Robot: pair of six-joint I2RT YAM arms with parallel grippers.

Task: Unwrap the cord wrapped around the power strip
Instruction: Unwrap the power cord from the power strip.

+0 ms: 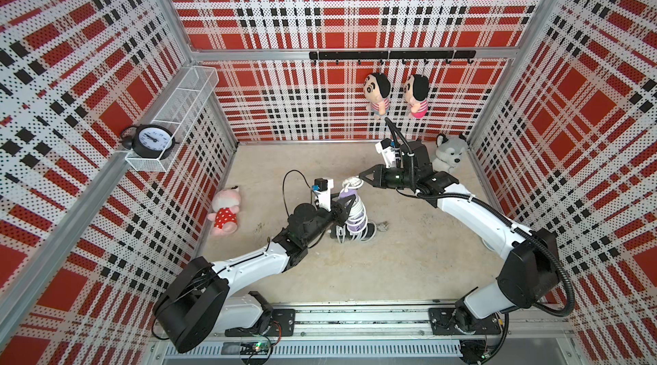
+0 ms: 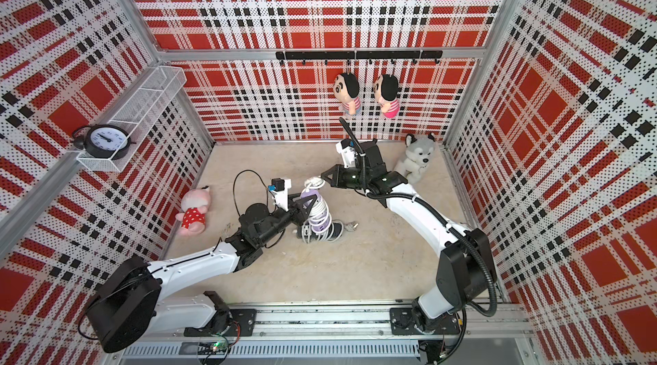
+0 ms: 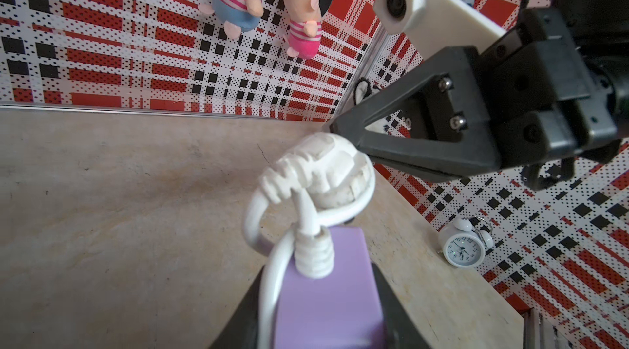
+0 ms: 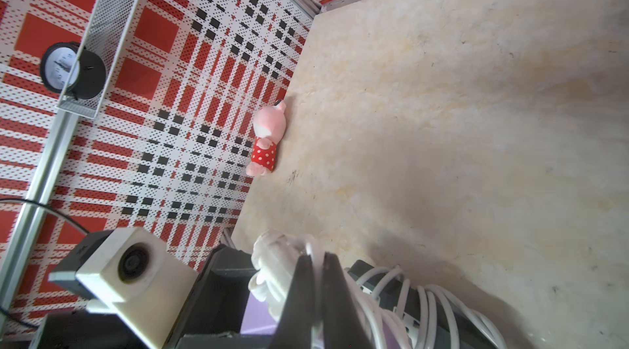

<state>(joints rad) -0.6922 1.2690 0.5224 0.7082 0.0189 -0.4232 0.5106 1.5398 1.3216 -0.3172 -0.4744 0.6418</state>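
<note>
The power strip [image 1: 356, 219] [image 2: 317, 215] is purple and is held upright in the air, with white cord [image 1: 359, 211] coiled round it. My left gripper [image 1: 346, 204] [image 3: 320, 316] is shut on its upper part, one finger on each side of the purple body [image 3: 326, 293]. The cord's white plug [image 1: 352, 181] [image 3: 323, 167] sticks up above the strip's top end. My right gripper [image 1: 361, 177] [image 4: 316, 262] reaches in from the right at the plug [image 4: 272, 262]. It is shut on a strand of cord that runs between its fingers. The lower coils [image 4: 425, 303] stay wound.
A pink plush [image 1: 225, 210] lies by the left wall and a husky plush [image 1: 449, 155] sits in the back right corner. Two dolls [image 1: 377, 91] hang on the back wall. A black clock [image 1: 153, 141] stands in a wire shelf. A white alarm clock [image 3: 464, 245] stands on the floor.
</note>
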